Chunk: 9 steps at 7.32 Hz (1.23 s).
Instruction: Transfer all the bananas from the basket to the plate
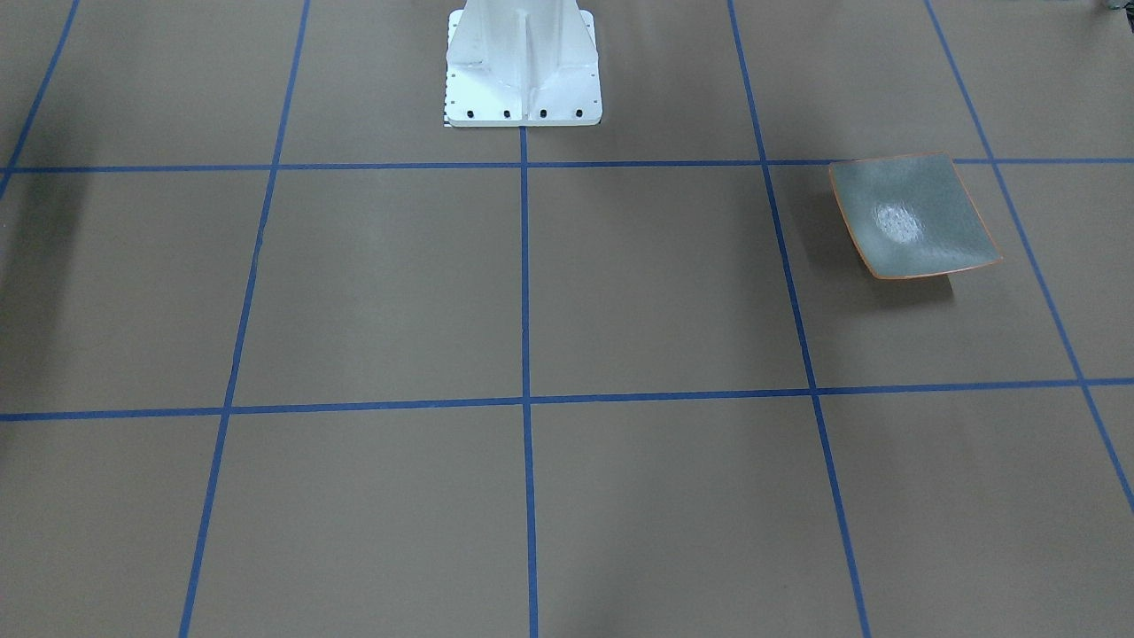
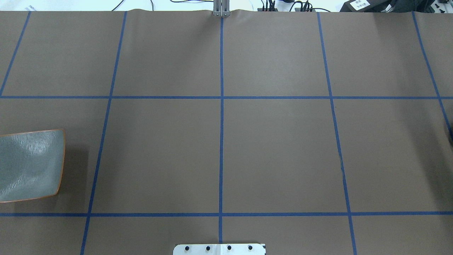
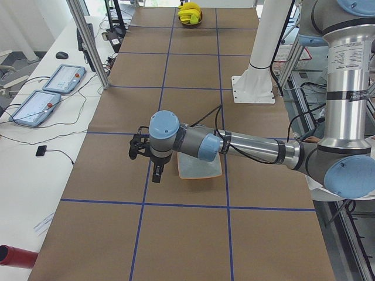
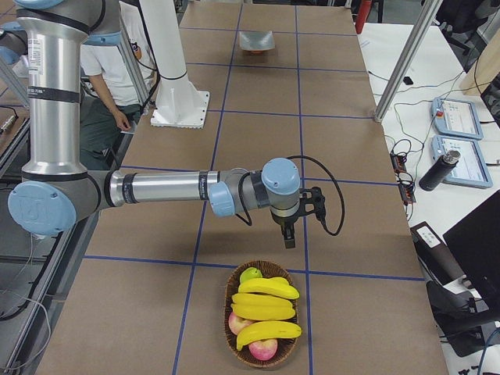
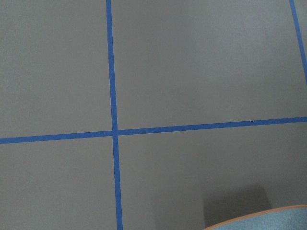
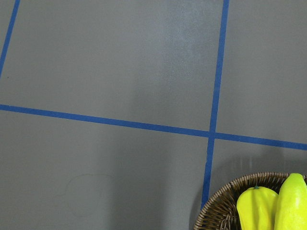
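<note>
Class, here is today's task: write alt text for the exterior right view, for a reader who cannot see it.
A wicker basket of several yellow bananas and other fruit sits at the near end of a brown table. The robot's right hand hangs just beyond the basket. The empty plate lies at the far end.

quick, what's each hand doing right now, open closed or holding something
Left hand: open, holding nothing.
Right hand: open, holding nothing.
</note>
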Available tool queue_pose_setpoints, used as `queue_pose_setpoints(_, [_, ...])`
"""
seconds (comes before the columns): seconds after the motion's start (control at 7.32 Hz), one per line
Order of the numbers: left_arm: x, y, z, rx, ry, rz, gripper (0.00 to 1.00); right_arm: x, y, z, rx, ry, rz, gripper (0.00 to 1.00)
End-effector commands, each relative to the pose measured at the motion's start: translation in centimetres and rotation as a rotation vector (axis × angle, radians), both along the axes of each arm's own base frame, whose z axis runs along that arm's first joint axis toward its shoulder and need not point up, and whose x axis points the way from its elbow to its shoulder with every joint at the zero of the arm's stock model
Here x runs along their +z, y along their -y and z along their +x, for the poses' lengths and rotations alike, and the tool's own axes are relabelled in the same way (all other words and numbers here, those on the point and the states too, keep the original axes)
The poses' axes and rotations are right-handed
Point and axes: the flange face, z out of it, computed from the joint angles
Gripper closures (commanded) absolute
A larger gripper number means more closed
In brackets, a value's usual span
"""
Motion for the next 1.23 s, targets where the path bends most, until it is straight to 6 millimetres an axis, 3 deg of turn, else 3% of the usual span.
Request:
queue_pose_setpoints(0.0, [0.3, -0.1, 0.0, -0.001, 0.002, -0.005, 0.01, -0.2, -1.0, 0.4, 0.016, -0.041, 0.024, 0.00])
queue_pose_setpoints(0.41, [0.0, -0.1, 0.0, -0.001, 0.000, -0.001, 0.01, 0.6, -2.2, 0.7, 0.038, -0.074, 0.001, 0.01])
queue_pose_setpoints(0.68, [0.1, -0.1, 0.0, 0.000, 0.001, 0.000, 0.01, -0.7, -2.3, 0.7, 0.032, -0.072, 0.033, 0.00])
queue_pose_setpoints(0.82, [0.1, -0.1, 0.0, 0.000, 0.001, 0.000, 0.01, 0.0, -2.7, 0.8, 0.034, -0.078, 0.018, 0.00])
queue_pose_setpoints(0.96, [0.2, -0.1, 0.0, 0.000, 0.001, -0.001, 0.01, 2.5, -4.9, 0.9, 0.006, -0.088, 0.005, 0.00])
queue_pose_setpoints(1.09, [0.2, -0.1, 0.0, 0.000, 0.001, -0.001, 0.01, 3.7, -5.4, 2.8, 0.019, -0.091, 0.018, 0.00])
